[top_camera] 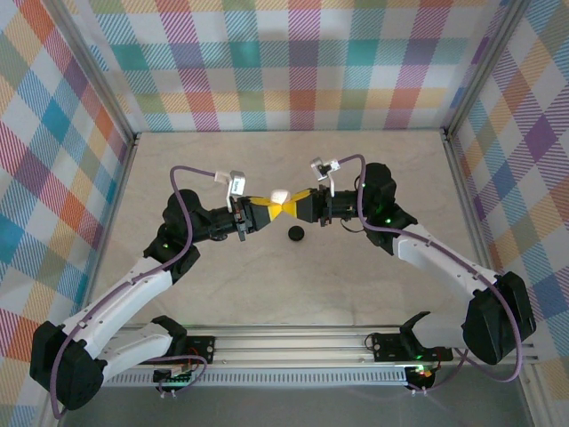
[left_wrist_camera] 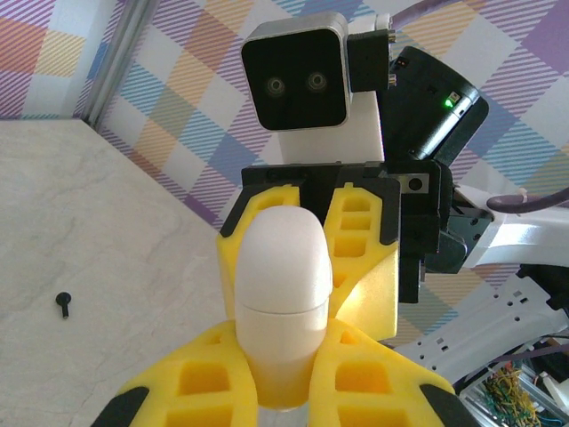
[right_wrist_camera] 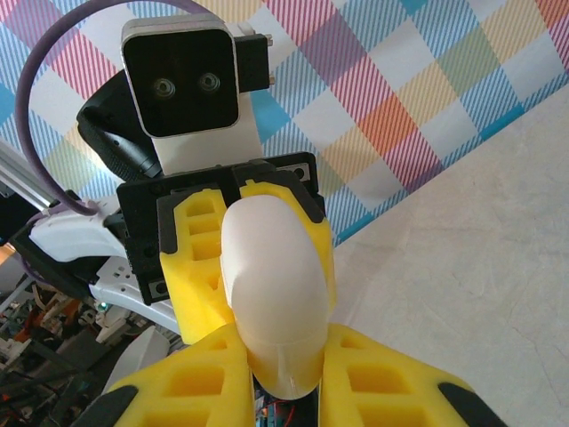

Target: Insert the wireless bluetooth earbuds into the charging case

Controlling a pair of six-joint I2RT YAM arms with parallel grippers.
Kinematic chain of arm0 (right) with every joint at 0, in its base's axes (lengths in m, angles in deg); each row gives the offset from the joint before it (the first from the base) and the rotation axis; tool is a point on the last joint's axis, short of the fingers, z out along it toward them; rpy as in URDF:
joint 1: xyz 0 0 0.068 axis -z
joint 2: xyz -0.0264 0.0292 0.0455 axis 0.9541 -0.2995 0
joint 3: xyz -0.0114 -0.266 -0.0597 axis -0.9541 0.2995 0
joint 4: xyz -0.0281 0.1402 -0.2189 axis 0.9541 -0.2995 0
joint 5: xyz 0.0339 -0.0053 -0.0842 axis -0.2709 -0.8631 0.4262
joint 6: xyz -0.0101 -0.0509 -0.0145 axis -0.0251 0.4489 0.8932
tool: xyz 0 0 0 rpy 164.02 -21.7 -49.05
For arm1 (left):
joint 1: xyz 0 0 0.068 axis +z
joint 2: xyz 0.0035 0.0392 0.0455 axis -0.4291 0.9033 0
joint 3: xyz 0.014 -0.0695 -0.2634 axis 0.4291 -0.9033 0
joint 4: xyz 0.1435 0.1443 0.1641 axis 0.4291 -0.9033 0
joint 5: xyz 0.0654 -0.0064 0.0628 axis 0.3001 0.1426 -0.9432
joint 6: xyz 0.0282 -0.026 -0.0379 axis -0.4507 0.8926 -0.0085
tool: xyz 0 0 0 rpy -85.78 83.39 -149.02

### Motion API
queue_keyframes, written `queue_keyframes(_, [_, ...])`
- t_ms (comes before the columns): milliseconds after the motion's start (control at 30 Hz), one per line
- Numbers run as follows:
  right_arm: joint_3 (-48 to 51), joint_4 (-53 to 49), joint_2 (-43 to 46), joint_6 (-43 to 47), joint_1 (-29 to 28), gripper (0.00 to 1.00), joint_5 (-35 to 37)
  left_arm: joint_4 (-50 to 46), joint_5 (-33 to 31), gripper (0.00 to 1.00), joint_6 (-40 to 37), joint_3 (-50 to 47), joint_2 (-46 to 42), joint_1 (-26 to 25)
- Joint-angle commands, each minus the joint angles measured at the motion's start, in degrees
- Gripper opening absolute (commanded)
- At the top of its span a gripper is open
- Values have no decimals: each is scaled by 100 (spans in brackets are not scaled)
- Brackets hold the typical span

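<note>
Step in hand, prob. a 2-arm hold: white charging case (left_wrist_camera: 277,267) is up in mid-air over the desk (top_camera: 222,160), lid seam shut. Left pincer (top_camera: 269,207) clamps 1 end, right pincer (top_camera: 294,205) is narrow on the other.

Next: 1 pincer needs to steady the body while the lid gets opened.

1 black earbud (left_wrist_camera: 62,304) lies on the desk, w/ a dark round item (top_camera: 295,233) below the pincers.

Desk is pale, marbled; plaid walls (top_camera: 284,62) on 3 sides.

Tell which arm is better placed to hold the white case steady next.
Right, probably: the right tool is closing on the white charging case, a finger on each side; the left tool is starting to open.
</note>
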Motion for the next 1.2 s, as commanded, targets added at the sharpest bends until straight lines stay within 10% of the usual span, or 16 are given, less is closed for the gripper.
queue_keyframes(0, [-95, 236, 8, 45, -1, 12, 140, 242, 169, 17, 38, 142, -63, 6])
queue_keyframes(267, [42, 232, 83, 15, -1, 5, 405, -32, -134, 59, -126, 117, -114, 6])
queue_keyframes(367, [-63, -372, 81, 295, -1, 4, 730, -1412, -988, 98, -754, 330, -254, -2])
queue_keyframes(733, [-949, -1754, -1399, 297, -52, 3, 1432, -4590, -5105, 100, -775, 442, -1067, 28])
queue_keyframes(1167, [-4908, -3880, -5453, 461, -790, 2, 1630, -5759, -4885, 100, -387, 517, -1148, 165])
